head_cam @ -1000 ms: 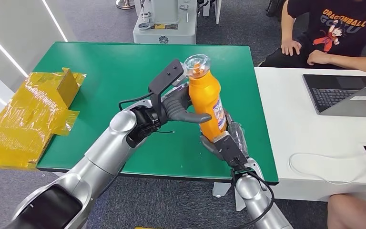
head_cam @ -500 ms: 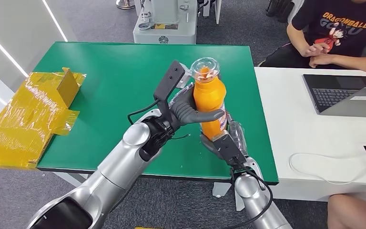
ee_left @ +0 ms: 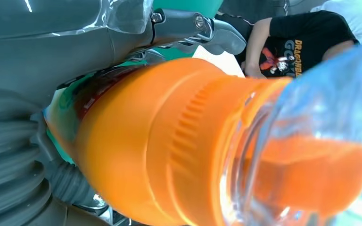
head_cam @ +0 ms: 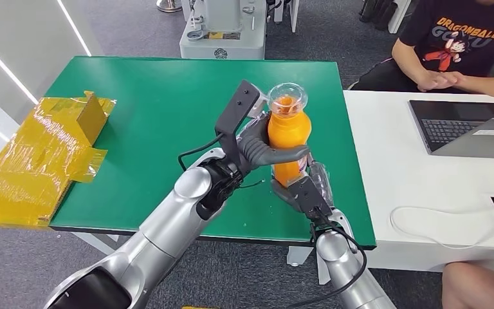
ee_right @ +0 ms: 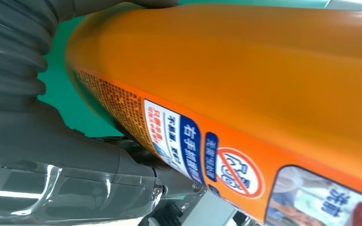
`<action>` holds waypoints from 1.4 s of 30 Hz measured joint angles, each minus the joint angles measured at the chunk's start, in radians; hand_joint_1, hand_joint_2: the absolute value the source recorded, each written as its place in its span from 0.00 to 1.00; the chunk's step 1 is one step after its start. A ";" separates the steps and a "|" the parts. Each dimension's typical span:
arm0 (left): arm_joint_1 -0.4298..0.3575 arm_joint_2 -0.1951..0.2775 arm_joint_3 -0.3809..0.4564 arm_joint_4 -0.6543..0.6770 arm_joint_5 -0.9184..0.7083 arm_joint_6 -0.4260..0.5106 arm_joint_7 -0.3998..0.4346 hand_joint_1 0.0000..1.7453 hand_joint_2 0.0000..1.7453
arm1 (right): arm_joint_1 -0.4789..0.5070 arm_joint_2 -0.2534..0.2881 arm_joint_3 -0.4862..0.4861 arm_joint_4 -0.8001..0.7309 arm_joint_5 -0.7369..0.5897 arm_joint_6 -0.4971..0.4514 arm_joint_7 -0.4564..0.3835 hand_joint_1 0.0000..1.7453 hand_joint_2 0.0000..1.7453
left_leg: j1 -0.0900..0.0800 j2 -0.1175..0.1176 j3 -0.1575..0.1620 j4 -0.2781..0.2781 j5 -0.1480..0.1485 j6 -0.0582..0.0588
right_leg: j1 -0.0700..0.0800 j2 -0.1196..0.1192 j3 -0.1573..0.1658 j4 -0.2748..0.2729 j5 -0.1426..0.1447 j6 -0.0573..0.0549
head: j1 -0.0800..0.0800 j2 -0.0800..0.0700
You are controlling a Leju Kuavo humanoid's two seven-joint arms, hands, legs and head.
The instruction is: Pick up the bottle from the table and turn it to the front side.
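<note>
The bottle (head_cam: 289,138) is smooth orange plastic with a rounded shoulder, a ribbed orange neck and a clear domed cap (head_cam: 287,96) over an orange nozzle; it stands upright in the air above the near right part of the green table (head_cam: 135,129), held by both hands. In the right wrist view its side (ee_right: 245,80) carries a printed label with blue and white text blocks and a red crossed-out circle, and in the left wrist view the ribbing below the cap (ee_left: 188,136) is plain. The right hand (head_cam: 302,193) grips the bottle from below, around its base, its silver arm rising from the near edge of the table with a black cable looping beside the wrist. The left hand (head_cam: 264,151) wraps the bottle's middle: a thick grey thumb crosses the front of the body, and darker fingers curl round the far side. Its silver, glossy forearm slants up from the lower left, and a black flat bracket stands up from the wrist. Left of the table lies a crumpled box (head_cam: 45,158) wrapped in shiny yellow tape. To the right, a white table (head_cam: 392,167) carries a grey laptop (head_cam: 469,125) and a white cable. Behind it sits a person (head_cam: 450,48) in a black printed shirt, hands together on the white table's edge. At the far end stands a grey machine base (head_cam: 222,32).
</note>
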 joint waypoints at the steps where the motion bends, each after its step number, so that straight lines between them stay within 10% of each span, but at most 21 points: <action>1: 0.000 -0.003 0.000 0.004 0.000 0.002 -0.001 0.00 1.00 | -0.001 0.000 -0.001 0.004 -0.001 0.000 0.000 1.00 1.00 | 0.000 0.000 0.000 0.000 0.000 0.000 | 0.000 0.000 0.000 0.000 0.000 0.000 | 0.000 0.000; 7: 0.000 -0.012 0.000 0.020 0.000 0.006 -0.005 0.02 1.00 | -0.004 0.001 -0.004 0.020 -0.002 0.001 0.000 1.00 1.00 | 0.000 0.000 0.000 0.000 0.000 0.000 | 0.000 0.000 0.000 0.000 0.000 0.000 | 0.000 0.000; 11: 0.000 -0.015 0.000 0.026 -0.007 0.021 -0.008 0.84 1.00 | -0.008 0.001 -0.007 0.028 -0.007 -0.003 -0.003 1.00 1.00 | 0.000 0.000 0.000 0.000 0.000 0.000 | 0.000 0.000 0.000 0.000 0.000 0.000 | 0.000 0.000; 13: 0.000 -0.019 0.000 0.029 -0.016 0.041 -0.011 0.99 1.00 | -0.009 0.001 -0.010 0.032 -0.013 -0.007 -0.005 1.00 1.00 | 0.000 0.000 0.000 0.000 0.000 0.000 | 0.000 0.000 0.000 0.000 0.000 0.000 | 0.000 0.000; 42: 0.002 -0.033 0.000 0.072 0.004 0.136 -0.059 1.00 1.00 | -0.008 0.001 -0.023 0.062 -0.060 -0.013 -0.029 1.00 1.00 | 0.000 0.000 0.000 0.000 0.000 0.000 | 0.000 0.000 0.000 0.000 0.000 0.000 | 0.000 0.000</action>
